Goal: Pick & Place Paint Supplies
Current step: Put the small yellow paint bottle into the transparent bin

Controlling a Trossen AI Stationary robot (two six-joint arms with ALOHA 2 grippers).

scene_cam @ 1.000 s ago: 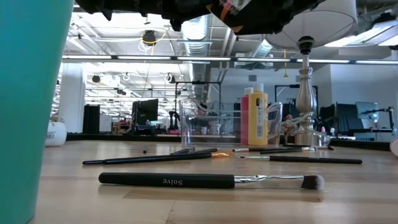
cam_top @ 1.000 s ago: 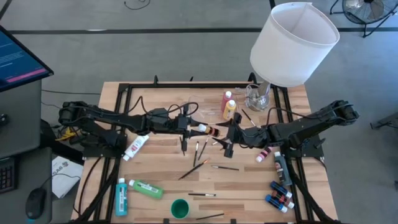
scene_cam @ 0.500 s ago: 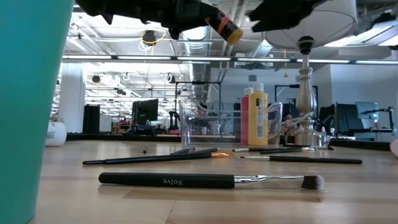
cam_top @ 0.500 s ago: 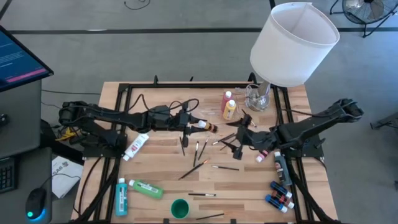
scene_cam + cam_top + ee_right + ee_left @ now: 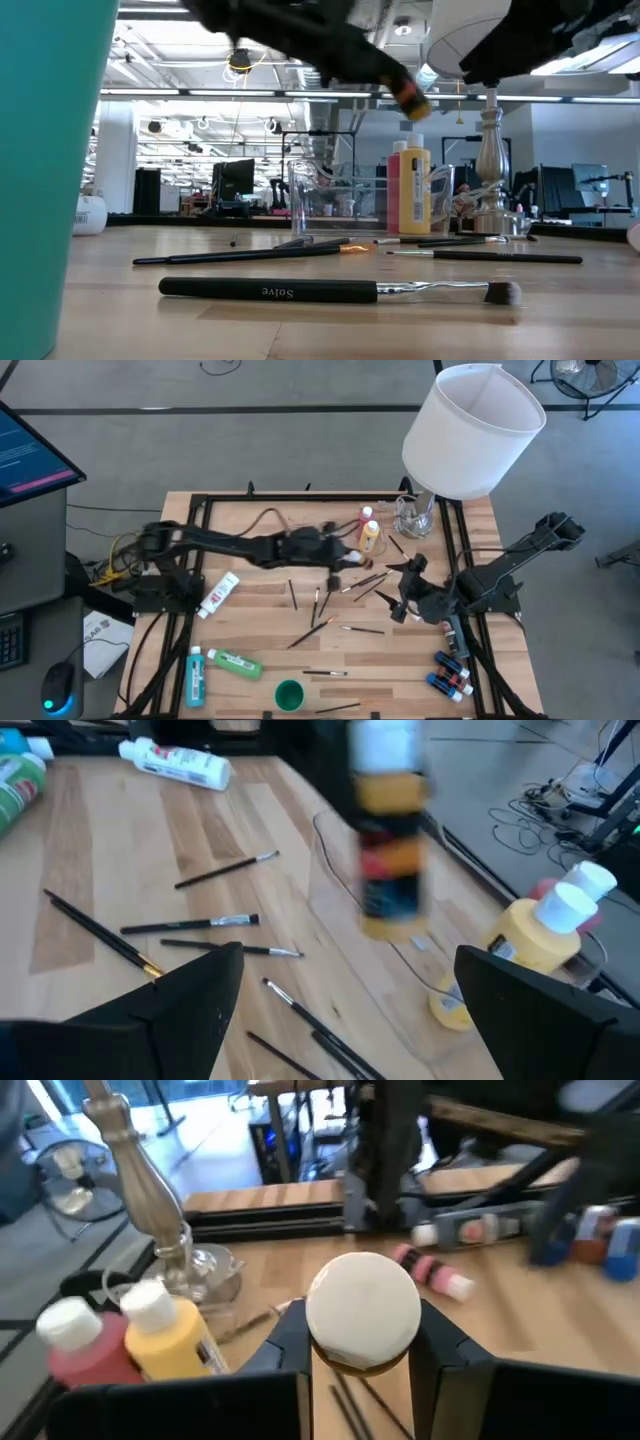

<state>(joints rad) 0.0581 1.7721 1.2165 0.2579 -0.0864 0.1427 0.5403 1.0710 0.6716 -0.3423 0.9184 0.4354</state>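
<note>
The left tool (image 5: 343, 556) was clenched around a little paint bottle (image 5: 362, 1312) with a white cap. It held the bottle up in the air, off the wooden surface (image 5: 260, 635), with the cap pointing back toward the arm. In the low view the bottle (image 5: 411, 100) hung tilted, just above and in front of the yellow bottle (image 5: 415, 195) and the red bottle (image 5: 367, 517). Those two stood upright at the far side of the surface, close to the clear tray (image 5: 335, 195) and the lamp base (image 5: 415, 515).

So the place to put it down probably lay just ahead of the left tool, toward the far right. The left arm was stretched long and low across the surface to reach there.

The right tool (image 5: 407, 595) was released, its fingers (image 5: 190, 995) spread wide with nothing in them. It sat near the right side, apart from the bottle. Thin brushes (image 5: 325, 605) lay scattered on the surface between the two arms.
</note>
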